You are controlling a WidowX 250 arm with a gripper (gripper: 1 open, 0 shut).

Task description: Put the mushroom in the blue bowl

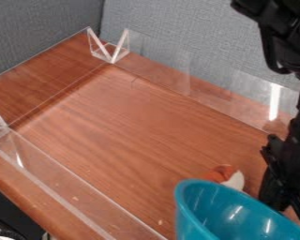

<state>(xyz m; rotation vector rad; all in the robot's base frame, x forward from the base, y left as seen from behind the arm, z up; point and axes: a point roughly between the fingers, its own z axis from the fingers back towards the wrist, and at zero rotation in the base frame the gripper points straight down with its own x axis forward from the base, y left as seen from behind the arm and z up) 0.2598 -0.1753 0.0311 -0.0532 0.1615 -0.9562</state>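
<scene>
The mushroom (pixel 232 175) lies on its side on the wooden table, reddish-orange cap to the left and cream stem to the right, just beyond the far rim of the blue bowl (pixel 228 217). The bowl sits at the bottom right, partly cut off by the frame edge, and its inside looks bare. My black gripper (pixel 279 187) hangs at the right edge, right of the mushroom and above the bowl's right side. Its fingers are dark and hard to make out; it appears shut with nothing seen in it.
Clear acrylic walls (pixel 65 58) fence the wooden table (pixel 127 122) on the left, back and front. The black arm (pixel 284 42) reaches down from the top right corner. A grey fabric panel stands behind.
</scene>
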